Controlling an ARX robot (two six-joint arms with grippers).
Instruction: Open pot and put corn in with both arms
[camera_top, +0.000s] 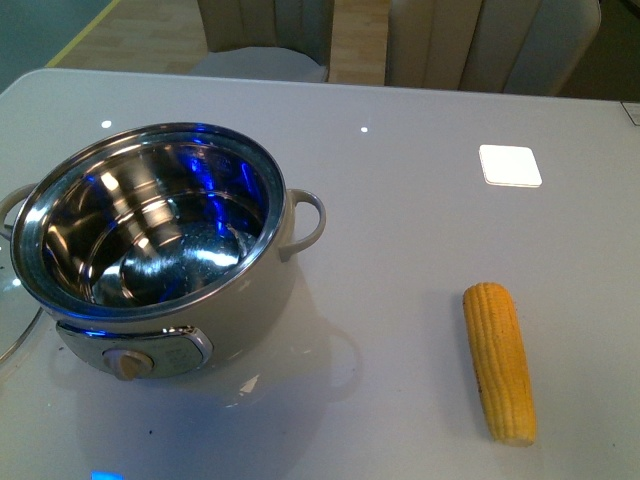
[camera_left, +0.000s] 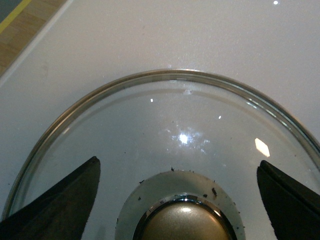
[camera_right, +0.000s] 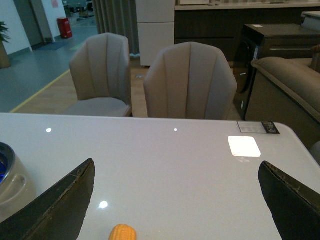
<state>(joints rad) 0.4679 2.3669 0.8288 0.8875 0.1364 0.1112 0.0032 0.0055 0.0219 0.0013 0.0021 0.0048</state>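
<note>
The cream-white pot (camera_top: 150, 250) stands uncovered on the left of the table, and its steel interior shows nothing inside. Its glass lid (camera_left: 170, 120) lies flat on the table just left of the pot, with only the lid's rim (camera_top: 12, 325) showing in the front view. My left gripper (camera_left: 178, 162) hovers open directly over the lid, a finger on each side of the lid's knob (camera_left: 182, 222) without touching it. The yellow corn (camera_top: 500, 362) lies on the right of the table. My right gripper (camera_right: 176, 162) is open above the table, with the corn's tip (camera_right: 122, 232) below it. Neither arm appears in the front view.
A white square patch (camera_top: 510, 165) sits on the table at the back right. Two beige chairs (camera_right: 190, 80) stand behind the table's far edge, and a sofa (camera_right: 290, 85) is further right. One pot handle (camera_right: 12, 185) shows in the right wrist view.
</note>
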